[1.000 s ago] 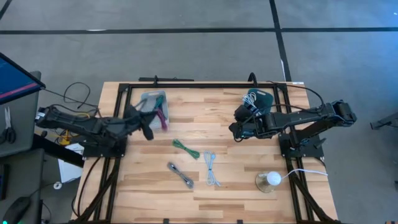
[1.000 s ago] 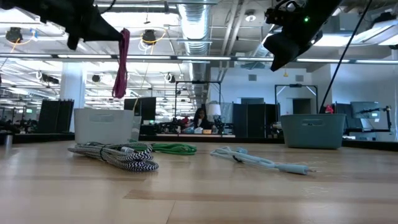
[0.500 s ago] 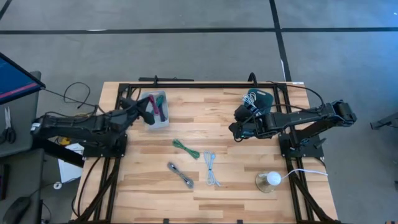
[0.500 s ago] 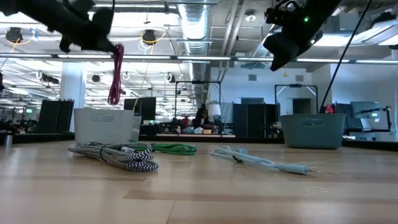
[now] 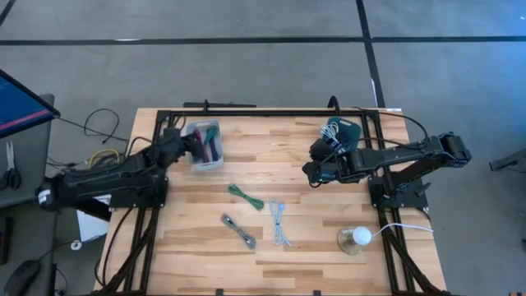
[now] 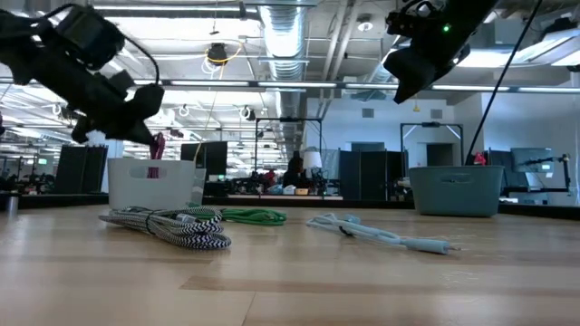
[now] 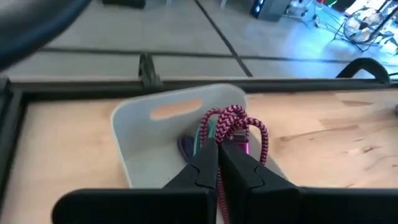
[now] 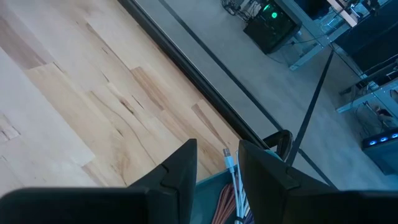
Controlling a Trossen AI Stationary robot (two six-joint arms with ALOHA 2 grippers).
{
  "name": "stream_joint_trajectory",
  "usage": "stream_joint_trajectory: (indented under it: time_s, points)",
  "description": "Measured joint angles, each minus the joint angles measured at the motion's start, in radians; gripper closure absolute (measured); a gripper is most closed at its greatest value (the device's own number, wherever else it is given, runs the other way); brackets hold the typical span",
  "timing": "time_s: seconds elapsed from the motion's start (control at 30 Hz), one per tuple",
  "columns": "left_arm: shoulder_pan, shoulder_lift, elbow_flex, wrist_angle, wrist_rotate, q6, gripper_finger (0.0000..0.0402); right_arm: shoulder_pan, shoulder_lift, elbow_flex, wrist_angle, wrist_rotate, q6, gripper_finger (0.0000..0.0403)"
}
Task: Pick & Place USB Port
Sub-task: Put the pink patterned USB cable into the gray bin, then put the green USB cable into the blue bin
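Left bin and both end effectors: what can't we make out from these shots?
- Pink cable lower end: left wrist view, covered by the left end effector, shut on it.
- White bin contents: low view, wall blocks them.
- Right end effector: open, empty; teal bin contents cut off in right wrist view, too small in high view.

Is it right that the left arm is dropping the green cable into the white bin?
Not quite: the cable is pink, not green. The left wrist view shows the left gripper's fingers shut on it over the white bin.
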Motion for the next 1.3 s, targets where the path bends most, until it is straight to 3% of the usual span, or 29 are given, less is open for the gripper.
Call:
stream_joint_trajectory:
  time_s: [0.23,0.5,0.9,1.0,1.17,1.3]
  points:
    - [0.136,0.001,-0.039,0.03,0.16,-0.032,0.0391,0.0,0.0,0.0,0.0,0.0,0.0,0.0292]
    - [0.141,0.0,-0.04,0.224,0.163,0.024,0.036,0.0,0.0,0.0,0.0,0.0,0.0,0.0292]
    - [0.141,0.047,-0.039,0.23,0.188,0.03,0.0281,0.0,0.0,0.0,0.0,0.0,-0.001,0.0292]
    - [0.141,0.051,-0.039,0.238,0.325,0.13,0.0275,0.0,0.0,0.0,-0.001,0.0,-0.001,0.0292]
    - [0.123,0.051,-0.039,0.244,0.728,0.261,0.0291,0.0,0.0,0.0,-0.001,0.0,-0.002,0.0292]
    - [0.069,0.051,-0.039,0.245,0.868,0.257,0.0306,0.0,0.0,0.0,-0.001,0.0,-0.002,0.0292]
